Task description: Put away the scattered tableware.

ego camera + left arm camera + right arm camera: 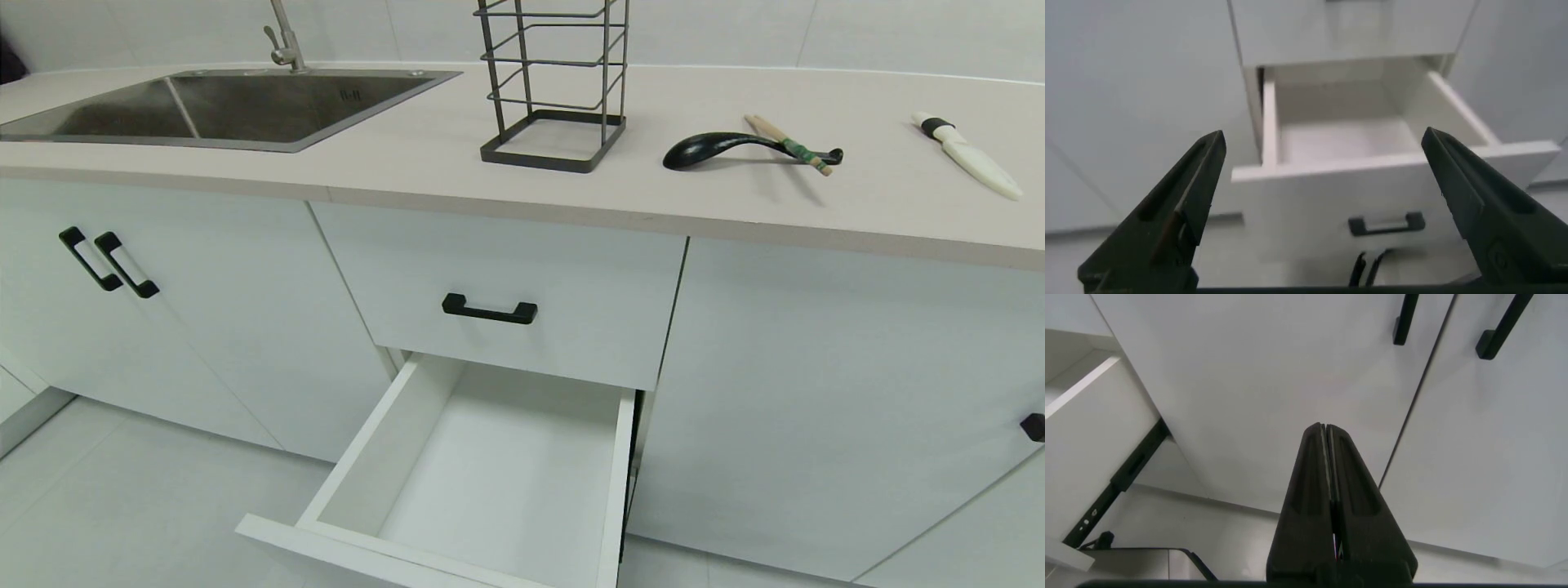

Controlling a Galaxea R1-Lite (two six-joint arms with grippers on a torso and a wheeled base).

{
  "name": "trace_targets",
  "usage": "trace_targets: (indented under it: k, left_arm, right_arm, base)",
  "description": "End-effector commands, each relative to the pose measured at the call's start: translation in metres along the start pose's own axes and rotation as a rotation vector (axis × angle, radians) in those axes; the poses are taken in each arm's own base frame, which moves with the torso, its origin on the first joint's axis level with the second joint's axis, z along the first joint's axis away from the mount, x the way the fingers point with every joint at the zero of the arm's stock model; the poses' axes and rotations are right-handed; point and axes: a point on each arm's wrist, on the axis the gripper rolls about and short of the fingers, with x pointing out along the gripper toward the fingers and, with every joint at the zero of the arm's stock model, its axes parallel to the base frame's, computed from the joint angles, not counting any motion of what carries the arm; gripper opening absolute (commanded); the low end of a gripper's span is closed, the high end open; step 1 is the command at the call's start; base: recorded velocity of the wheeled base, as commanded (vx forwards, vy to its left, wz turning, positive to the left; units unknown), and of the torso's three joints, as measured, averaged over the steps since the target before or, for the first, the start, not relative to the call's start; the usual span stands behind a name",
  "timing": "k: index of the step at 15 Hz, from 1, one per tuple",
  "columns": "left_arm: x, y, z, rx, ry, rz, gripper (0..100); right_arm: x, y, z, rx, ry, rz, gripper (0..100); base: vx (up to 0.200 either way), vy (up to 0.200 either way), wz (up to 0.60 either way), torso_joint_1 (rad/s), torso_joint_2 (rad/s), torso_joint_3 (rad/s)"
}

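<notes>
The left claw (pixel 1323 135) has two long matt-black fingers (pixel 1180 208), each a flat wedge narrowing to a blunt tip, with bevelled edges that catch a greyish sheen; one carries a shallow lengthwise groove, the other a small round mark near its base. The right claw (pixel 1325 429) is the same black, its two fingers (pixel 1351 498) forming one smooth, round-tipped wedge split by a thin pale seam and broadening toward the base
</notes>
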Motion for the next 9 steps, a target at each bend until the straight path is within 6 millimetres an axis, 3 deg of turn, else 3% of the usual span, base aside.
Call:
trace_targets:
  k: [1, 4, 8, 9]
  left_arm:
    - [-0.0022, -0.0001, -0.0074, 0.002, 0.024, 0.059, 100]
    - [-0.0072, -0.0026, -0.0091, 0.070, -0.031, 0.224, 100]
    - [-0.0097, -0.0008, -0.0136, -0.028, -0.030, 0.311, 100]
    - [-0.0097, -0.0008, -0.0136, -0.026, -0.030, 0.308, 100]
  right_arm:
    - [0.0001, 0.0000, 0.0000, 0.000, 0.002, 0.000, 0]
    - [0.0001, 0.0000, 0.0000, -0.001, 0.002, 0.000, 0]
    - [0.0001, 0.0000, 0.0000, -0.003, 0.002, 0.000, 0]
    - [0.0001, 0.0000, 0.0000, -0.001, 0.002, 0.000, 0]
  base:
    - [0.000, 0.000, 0.00, 0.000, 0.00, 0.000]
    - [0.000, 0.000, 0.00, 0.000, 0.00, 0.000]
    - [0.000, 0.000, 0.60, 0.000, 0.00, 0.005]
    - [0.000, 0.000, 0.00, 0.000, 0.00, 0.000]
